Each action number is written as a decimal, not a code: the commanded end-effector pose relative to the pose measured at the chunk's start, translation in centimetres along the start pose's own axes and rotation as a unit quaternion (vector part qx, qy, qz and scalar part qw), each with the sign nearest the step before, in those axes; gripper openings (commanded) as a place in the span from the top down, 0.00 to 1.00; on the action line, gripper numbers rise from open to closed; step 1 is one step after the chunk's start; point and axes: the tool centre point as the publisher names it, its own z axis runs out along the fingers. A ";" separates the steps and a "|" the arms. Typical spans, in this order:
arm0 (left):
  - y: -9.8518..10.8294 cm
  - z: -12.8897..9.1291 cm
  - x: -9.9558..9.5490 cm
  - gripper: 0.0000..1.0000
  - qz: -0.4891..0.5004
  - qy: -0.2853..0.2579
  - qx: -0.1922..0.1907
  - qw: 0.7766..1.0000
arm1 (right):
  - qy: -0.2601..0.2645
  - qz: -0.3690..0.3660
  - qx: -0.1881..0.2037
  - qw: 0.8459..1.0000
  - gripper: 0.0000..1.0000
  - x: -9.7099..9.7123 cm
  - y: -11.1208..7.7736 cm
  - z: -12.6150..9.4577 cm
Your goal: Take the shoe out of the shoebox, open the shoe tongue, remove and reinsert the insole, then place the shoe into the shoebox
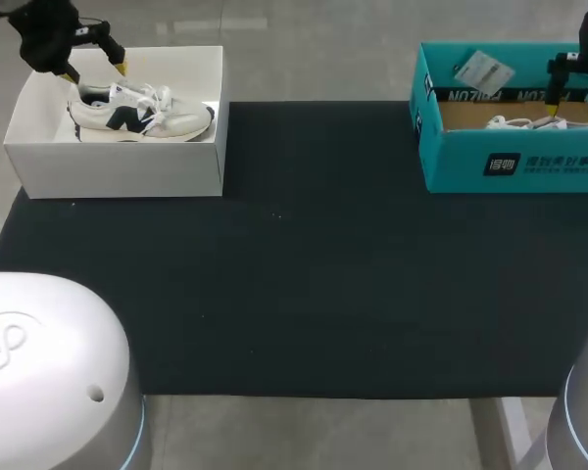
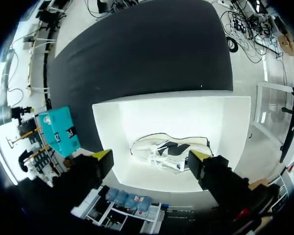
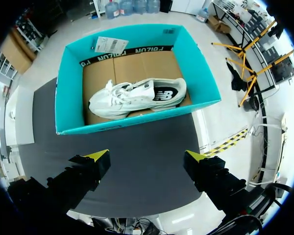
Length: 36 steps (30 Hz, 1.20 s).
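Where the black, matte mat covers the desk (image 1: 323, 294), two open rectangular shoeboxes stand well apart, one at each far corner.

Item 1: white shoebox (image 1: 118, 166), smooth plain card with straight walls, at the left. It holds one white-and-black sneaker (image 1: 142, 113) with a cream sole, a dark side panel and loose white laces. The sneaker lies on its side on the box floor, toe toward the middle of the desk.

Item 2: teal shoebox (image 3: 68, 98), printed card outside with a brown corrugated liner (image 3: 137, 63) inside, at the right. It holds one white sneaker (image 3: 137, 98) with a dark insole showing in its opening, upright on its sole, lengthwise along the box. A white paper tag (image 3: 111, 45) is on the inner face of the far wall.

Item 3: left hand (image 2: 152, 156), black fingers with yellow wedge tips, held above the white shoebox over the sneaker's heel end. Its fingers are spread wide and touch nothing.

Item 4: right hand (image 3: 147, 156), same build, held above the teal shoebox's near wall. Its fingers are likewise wide apart and grip nothing.
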 end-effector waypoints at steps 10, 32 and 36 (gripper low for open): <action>0.2 -0.1 -0.8 0.00 0.000 0.021 0.002 1.000 | 0.000 0.001 -0.001 1.000 0.00 0.0 -0.1 0.0; 7.2 4.7 10.2 0.00 0.022 0.128 0.067 0.989 | 0.000 0.001 -0.001 1.000 0.00 0.0 -0.1 0.0; 7.8 5.2 11.5 0.00 0.039 0.130 0.076 0.988 | 0.000 0.001 -0.001 1.000 0.00 0.0 -0.1 0.0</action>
